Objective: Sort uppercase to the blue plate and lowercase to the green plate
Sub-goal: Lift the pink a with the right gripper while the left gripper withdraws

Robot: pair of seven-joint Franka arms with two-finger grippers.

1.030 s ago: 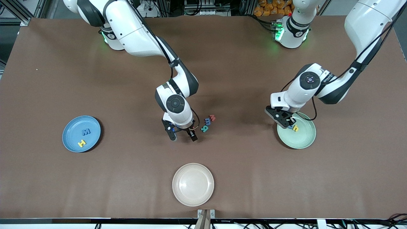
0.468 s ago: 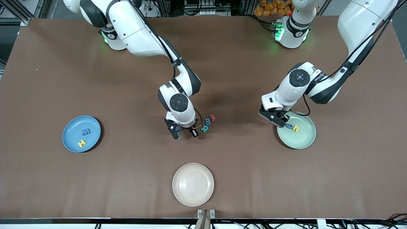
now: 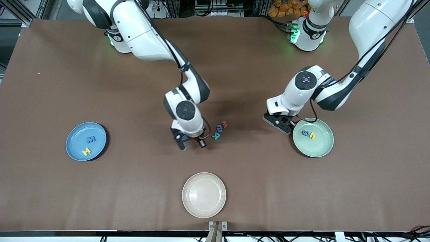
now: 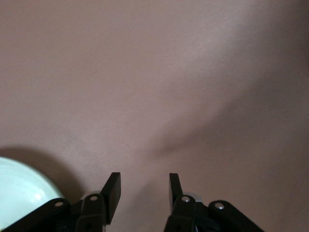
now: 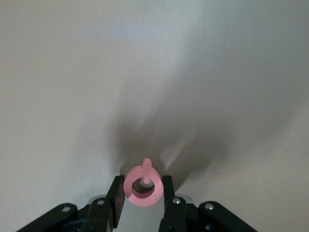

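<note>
Cream plate: round, raised rim, nothing in it, at six o'clock of the table, close to the front edge.
Table: brown cover, matte, with soft creases and shadows.

You see the right gripper at the edge of the picture, with its two black fingers pressed against a pink letter Q. The Q is a round ring with a small tail sticking out. It lies flat between the fingers, with its hole facing you. Under it is the bare table, and a dark shadow lies on the table just past the Q.
</note>
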